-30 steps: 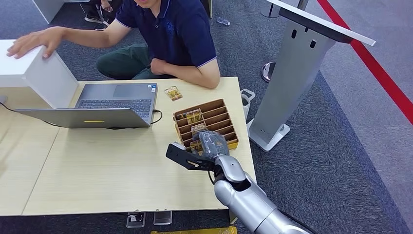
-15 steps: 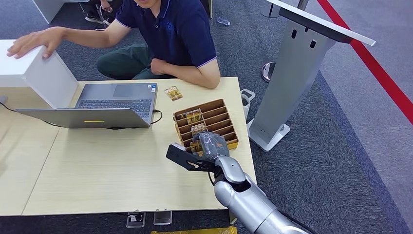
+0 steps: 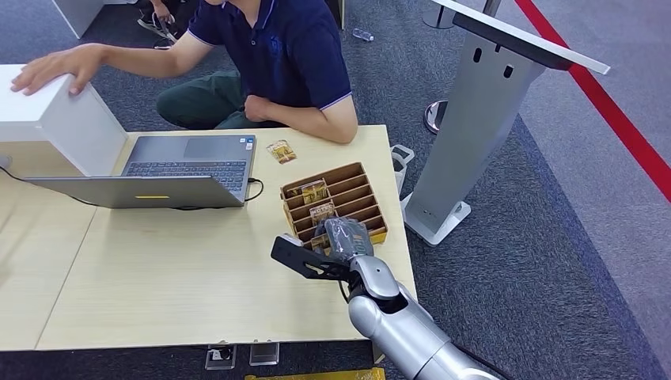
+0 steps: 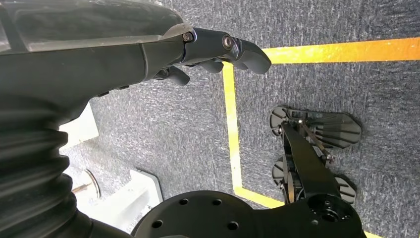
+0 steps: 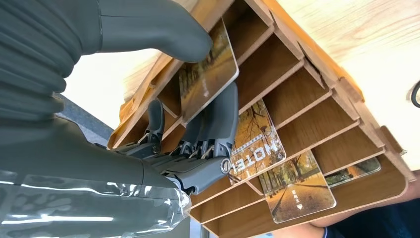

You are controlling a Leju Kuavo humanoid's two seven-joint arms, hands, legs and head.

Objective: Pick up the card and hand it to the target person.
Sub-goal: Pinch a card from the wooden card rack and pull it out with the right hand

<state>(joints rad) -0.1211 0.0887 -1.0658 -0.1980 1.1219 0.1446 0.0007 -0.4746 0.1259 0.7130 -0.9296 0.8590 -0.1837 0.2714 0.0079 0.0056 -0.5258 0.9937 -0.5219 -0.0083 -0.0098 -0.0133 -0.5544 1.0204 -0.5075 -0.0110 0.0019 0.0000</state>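
Little has shifted over the last second: the right hand (image 3: 342, 236) has stayed over the near end of the wooden card holder (image 3: 335, 200), and the person (image 3: 269, 55) has barely moved. From the right wrist, the thumb (image 5: 153, 29) presses the face of a card (image 5: 208, 74) in the nearest slot while the darker fingers (image 5: 218, 124) curl behind it, so the hand is pinching that card, which sits partly inside its slot. Three more cards stand in the slots farther along, one printed HOTEL (image 5: 255, 144). Another card (image 3: 281, 151) lies flat on the table beside the laptop (image 3: 170, 170), close to the person's forearm.

The left hand (image 4: 208, 47) hangs over the floor with its fingers open and nothing in them.

The table (image 3: 158, 269) is pale wood, the holder near its right edge. A white box (image 3: 47, 119) stands at the far left with the person's hand resting on top. Grey carpet (image 3: 538, 237) covers the floor, crossed by a red stripe (image 3: 625, 127), and a grey metal stand (image 3: 475, 119) rises just right of the table.
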